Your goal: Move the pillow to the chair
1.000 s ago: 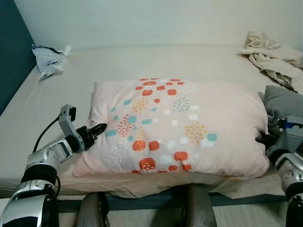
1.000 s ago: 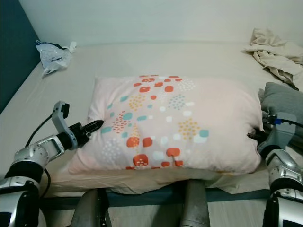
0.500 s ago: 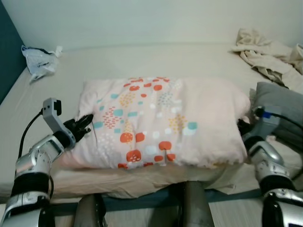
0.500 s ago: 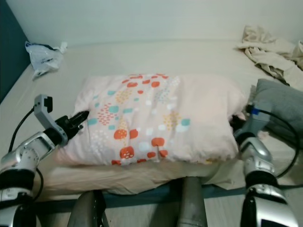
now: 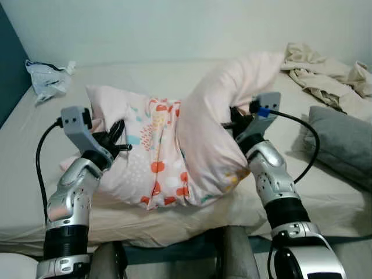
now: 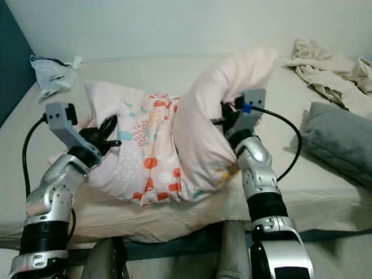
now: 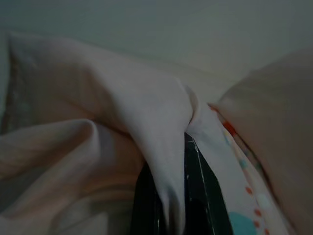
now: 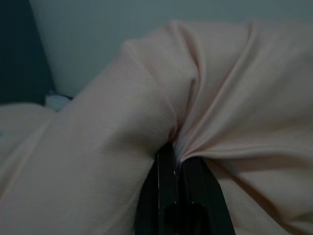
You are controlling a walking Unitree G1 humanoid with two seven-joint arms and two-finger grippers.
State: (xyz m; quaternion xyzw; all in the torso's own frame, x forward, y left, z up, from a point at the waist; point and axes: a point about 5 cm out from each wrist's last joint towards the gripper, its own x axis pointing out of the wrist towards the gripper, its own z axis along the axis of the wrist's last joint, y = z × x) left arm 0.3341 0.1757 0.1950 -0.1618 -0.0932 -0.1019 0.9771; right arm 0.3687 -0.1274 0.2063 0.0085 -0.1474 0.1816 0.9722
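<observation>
Plastic bag (image 5: 47,78) lying at bed's (image 5: 116,215) far left corner. Left gripper (image 5: 116,142) pinching pillow (image 5: 197,139) fabric; pillow folding upward above mattress. Right gripper (image 5: 235,119) clamping pillow's other side. Grey cushion (image 5: 343,142) sitting rightmost.

We see the pillow (image 5: 192,139), pale pink with a patch of orange, teal and yellow spots, folded in on itself over the near edge of the bed (image 5: 133,75). Its plain right half stands up and arches over the patterned left half, one corner pointing toward the wall. Its lower edge rests on the beige sheet.
</observation>
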